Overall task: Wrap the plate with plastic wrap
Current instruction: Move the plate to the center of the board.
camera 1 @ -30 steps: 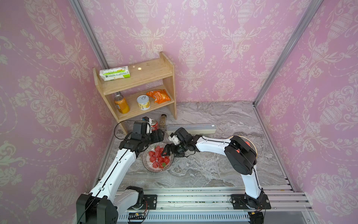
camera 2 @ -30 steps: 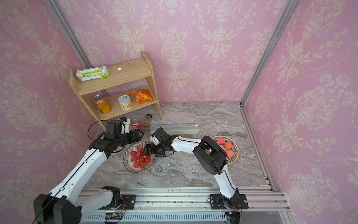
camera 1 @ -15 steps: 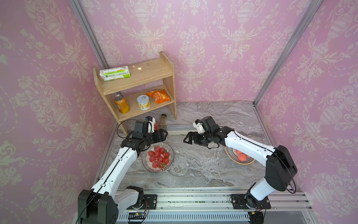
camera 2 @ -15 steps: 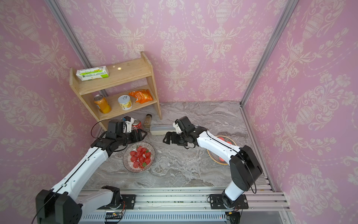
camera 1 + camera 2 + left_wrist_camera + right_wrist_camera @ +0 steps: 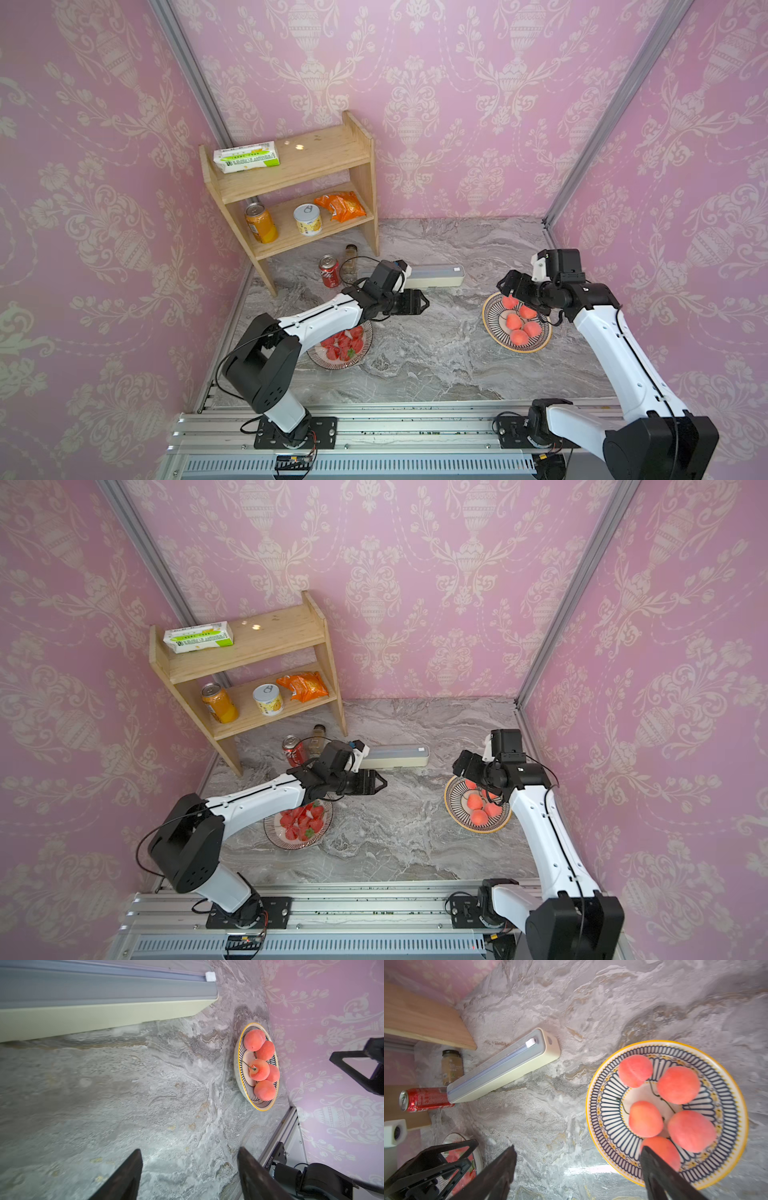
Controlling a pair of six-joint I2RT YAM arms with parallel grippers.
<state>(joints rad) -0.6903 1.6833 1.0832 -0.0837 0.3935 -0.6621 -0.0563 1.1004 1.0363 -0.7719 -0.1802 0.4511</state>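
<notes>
Where marble tabletop point(image 5: 436, 353) runs back toward wooden shelf point(image 5: 316, 166), plastic wrap dispenser box point(image 5: 432, 276) lies flat, one end near red can point(image 5: 328, 271) and jar point(image 5: 351, 257). Left gripper point(image 5: 423, 301) just in front of box, jaws apart, nothing between, over bare marble. Right gripper point(image 5: 578, 1153) spread wide, empty, above box-side edge of patterned plate point(image 5: 593, 1095) holding peaches point(image 5: 678, 1084). Glass plate point(image 5: 332, 365) of strawberries point(image 5: 345, 341) partly under left forearm, well apart from patterned plate.
</notes>
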